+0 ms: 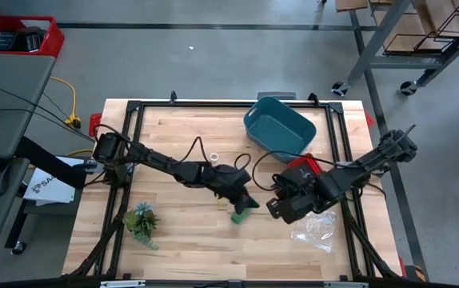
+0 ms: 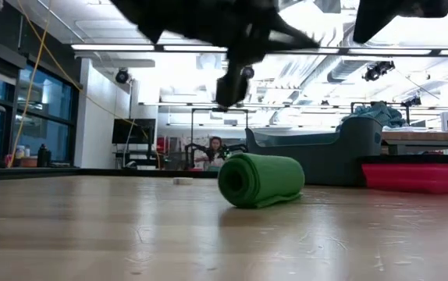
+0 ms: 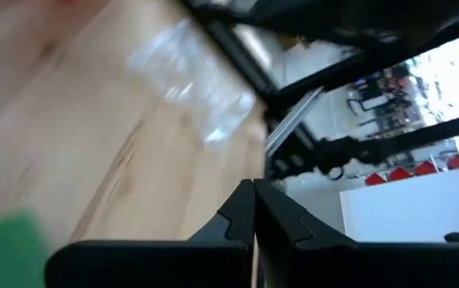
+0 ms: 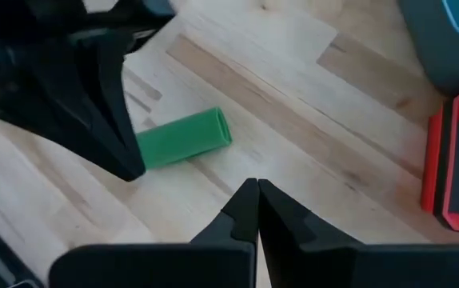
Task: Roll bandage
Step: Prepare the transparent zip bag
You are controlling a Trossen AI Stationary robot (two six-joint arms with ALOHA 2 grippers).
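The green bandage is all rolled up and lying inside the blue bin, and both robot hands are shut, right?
Not quite. The bandage is rolled up, but it lies on the wooden table, not in the bin. The high view shows the bin apart from it, farther back. Both the left hand and the right hand are shut, as you said.

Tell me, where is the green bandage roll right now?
The bandage lies rolled up on the wooden table, near the middle in the high view, just beside the left gripper and left of the right gripper.

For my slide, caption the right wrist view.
Rolled green bandage lies on the table beyond the shut right end effector.
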